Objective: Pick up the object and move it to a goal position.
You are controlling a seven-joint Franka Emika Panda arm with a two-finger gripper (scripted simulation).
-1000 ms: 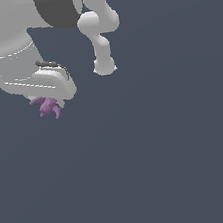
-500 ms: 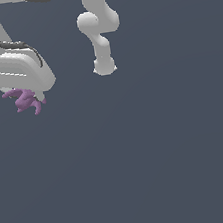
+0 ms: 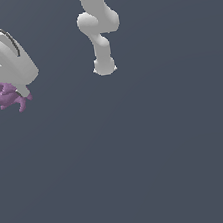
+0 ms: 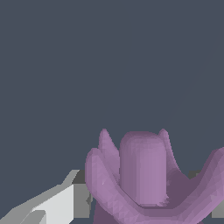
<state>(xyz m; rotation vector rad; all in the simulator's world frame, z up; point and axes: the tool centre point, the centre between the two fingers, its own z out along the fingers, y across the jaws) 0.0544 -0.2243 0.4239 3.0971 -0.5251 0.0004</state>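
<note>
Gripper (image 3: 10, 90) sits at the far left of the exterior view, upper part of frame, mostly hidden under the white hand housing and cut by the frame edge. It is clamped on the object (image 3: 7, 96): the purple-mauve lump hangs right under the housing, prongs sticking out sideways and downward, nothing but flat grey floor (image 3: 142, 169) behind it. No visible contact between object and floor; height above it can't be judged. Wrist view confirms the grasp: object (image 4: 144, 175) fills the lower part of the picture, 1 blunt central stub with thinner curved prongs around it, 1 grey-white finger (image 4: 65, 203) pressed against its side, the other finger mostly hidden behind the lump. Arm base (image 3: 104, 66) stands well apart, toward the exterior view's top centre.
</note>
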